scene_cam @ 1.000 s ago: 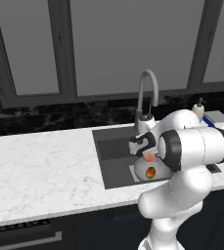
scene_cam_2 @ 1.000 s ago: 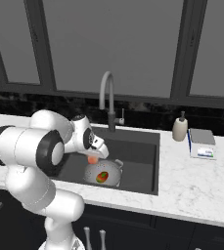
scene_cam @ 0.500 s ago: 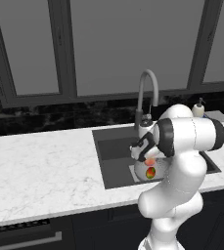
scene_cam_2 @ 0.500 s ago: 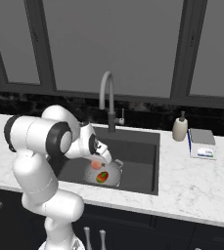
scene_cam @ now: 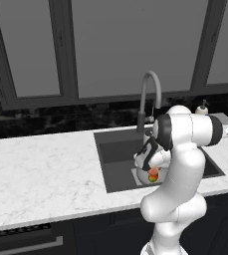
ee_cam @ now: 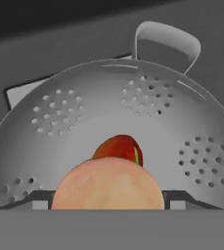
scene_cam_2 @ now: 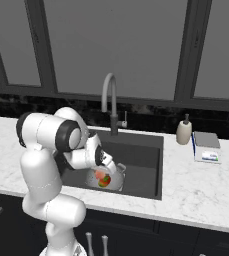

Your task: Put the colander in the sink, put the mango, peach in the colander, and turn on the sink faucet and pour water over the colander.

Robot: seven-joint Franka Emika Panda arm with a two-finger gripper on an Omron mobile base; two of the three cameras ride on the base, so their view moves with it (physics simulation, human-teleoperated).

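Peach between fingertips hides mango partly.

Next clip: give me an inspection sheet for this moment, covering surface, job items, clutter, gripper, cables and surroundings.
Surface: white marble counter around the dark sink.
Job items: colander sits in the sink; mango lies inside it; peach is between the gripper fingers just above the colander bowl. Faucet shows no water.
Clutter: soap bottle and a flat white-and-grey item to the right of the sink.
Gripper: gripper is low over the colander, jaws wide around the peach.
Cables: nothing seen.
Surroundings: dark windows, black backsplash, dark cabinets below.
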